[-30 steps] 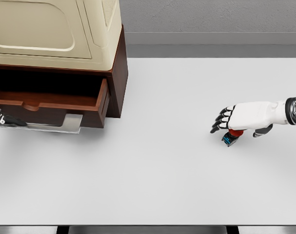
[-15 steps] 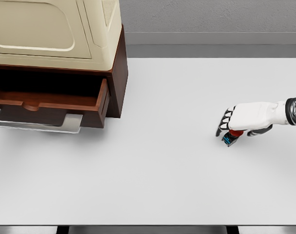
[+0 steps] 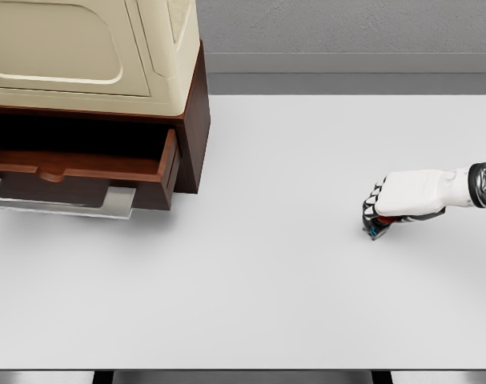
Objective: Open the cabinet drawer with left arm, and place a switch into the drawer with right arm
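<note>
We see the right hand (image 3: 387,210) at right of frame, fingers curled around the switch (image 3: 375,230) on the table (image 3: 275,264). The open drawer (image 3: 90,172) lies far off at upper left, so the carry runs leftward.

No legible text or markings anywhere

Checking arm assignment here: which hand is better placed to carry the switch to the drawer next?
Right. The right hand is curled over the switch on the table; the drawer already stands open, and no left hand is in view.
</note>
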Available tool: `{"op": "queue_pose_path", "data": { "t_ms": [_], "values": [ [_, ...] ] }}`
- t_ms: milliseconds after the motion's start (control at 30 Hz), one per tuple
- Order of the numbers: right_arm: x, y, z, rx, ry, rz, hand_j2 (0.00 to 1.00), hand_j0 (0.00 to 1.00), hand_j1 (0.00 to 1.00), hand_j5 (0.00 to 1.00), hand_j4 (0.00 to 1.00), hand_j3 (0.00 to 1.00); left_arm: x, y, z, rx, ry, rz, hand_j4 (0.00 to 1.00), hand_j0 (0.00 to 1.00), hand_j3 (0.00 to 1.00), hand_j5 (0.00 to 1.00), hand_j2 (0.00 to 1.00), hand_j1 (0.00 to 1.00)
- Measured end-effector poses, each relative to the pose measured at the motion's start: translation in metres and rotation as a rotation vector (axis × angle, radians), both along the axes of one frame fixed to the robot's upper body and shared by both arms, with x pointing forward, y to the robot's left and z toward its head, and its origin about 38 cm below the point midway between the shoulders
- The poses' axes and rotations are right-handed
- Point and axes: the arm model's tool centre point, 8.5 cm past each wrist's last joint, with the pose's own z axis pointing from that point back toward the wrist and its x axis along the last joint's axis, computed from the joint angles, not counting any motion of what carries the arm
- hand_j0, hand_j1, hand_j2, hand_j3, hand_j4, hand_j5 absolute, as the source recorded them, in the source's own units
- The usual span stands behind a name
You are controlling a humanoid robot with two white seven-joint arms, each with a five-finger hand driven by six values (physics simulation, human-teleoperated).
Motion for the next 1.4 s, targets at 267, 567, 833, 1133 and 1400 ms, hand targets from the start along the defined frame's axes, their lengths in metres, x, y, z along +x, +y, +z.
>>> {"op": "queue_pose_path", "data": {
  "t_ms": [267, 567, 833, 1133, 1400],
  "values": [
    [0.004, -0.002, 0.004, 0.007, -0.011, -0.013, 0.44, 0.44, 0.44, 0.44, 0.44, 0.44, 0.0, 0.0, 0.0, 0.001, -0.002, -0.002, 1.0, 1.0, 1.0, 1.0, 1.0, 1.0],
    [0.026, 0.013, 0.018, 0.086, -0.062, -0.027, 0.4, 0.4, 0.4, 0.4, 0.4, 0.4, 0.0, 0.0, 0.0, 0.002, -0.002, -0.003, 1.0, 1.0, 1.0, 1.0, 1.0, 1.0],
    [0.041, 0.046, 0.035, 0.168, -0.111, 0.015, 0.41, 0.41, 0.41, 0.41, 0.41, 0.41, 0.0, 0.0, 0.0, 0.004, -0.003, -0.003, 1.0, 1.0, 1.0, 1.0, 1.0, 1.0],
    [0.055, 0.11, 0.076, 0.249, -0.194, 0.144, 0.41, 0.41, 0.41, 0.41, 0.41, 0.41, 0.0, 0.0, -0.001, 0.003, -0.002, -0.004, 1.0, 1.0, 1.0, 1.0, 1.0, 1.0],
    [0.049, 0.171, 0.093, 0.266, -0.214, 0.293, 0.42, 0.42, 0.42, 0.42, 0.42, 0.42, 0.0, 0.0, 0.0, 0.003, -0.003, -0.004, 1.0, 1.0, 1.0, 1.0, 1.0, 1.0]
  ]
}}
